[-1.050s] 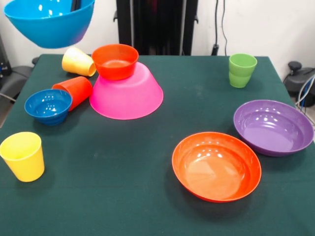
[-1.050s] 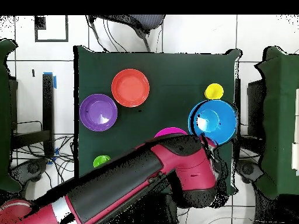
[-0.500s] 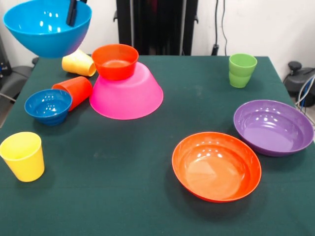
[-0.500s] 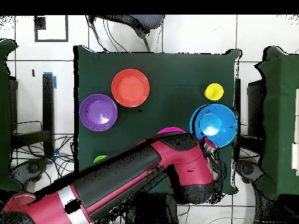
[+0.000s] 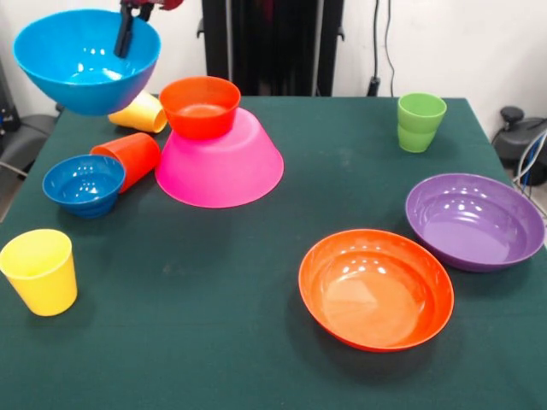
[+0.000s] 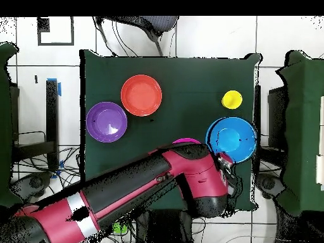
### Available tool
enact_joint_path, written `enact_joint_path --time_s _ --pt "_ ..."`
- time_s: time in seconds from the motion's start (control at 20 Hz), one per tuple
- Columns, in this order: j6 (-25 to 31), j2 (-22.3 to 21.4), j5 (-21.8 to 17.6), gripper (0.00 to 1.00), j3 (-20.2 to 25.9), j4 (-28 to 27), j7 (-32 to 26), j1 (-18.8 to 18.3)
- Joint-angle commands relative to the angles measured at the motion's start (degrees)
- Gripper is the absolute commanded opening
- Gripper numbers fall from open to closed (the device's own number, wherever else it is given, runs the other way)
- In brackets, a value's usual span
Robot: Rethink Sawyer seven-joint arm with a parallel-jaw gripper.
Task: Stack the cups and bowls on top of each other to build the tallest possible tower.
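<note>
My gripper is shut on the far rim of the medium blue bowl, with one finger inside it. The bowl hangs upright in the air at the upper left, beside the tower. The tower is the large pink bowl upside down with the small orange bowl upright on it. A yellow cup and an orange-red cup lie on their sides by the pink bowl. In the overhead view the blue bowl shows beside the arm, which hides most of the tower.
A small blue bowl and an upright yellow cup stand at the left. A green cup stands at the far right. The wide purple bowl and wide orange bowl sit at the near right.
The blue bowl has come down from the top edge and shifted slightly right, toward the tower, still held by my gripper. Everything on the table stayed put.
</note>
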Motion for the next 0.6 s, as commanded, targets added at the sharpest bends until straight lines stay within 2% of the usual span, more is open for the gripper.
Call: enact_joint_path --time_s 0.05,0.35,0.6 --pt "1.06 1.65 -1.16 0.00 10.30 2.38 7.98 2.69" --pt "0.33 0.98 -1.18 0.00 9.91 5.21 9.48 5.30" --pt "-2.79 -4.29 0.26 0.00 11.15 8.64 7.27 5.23"
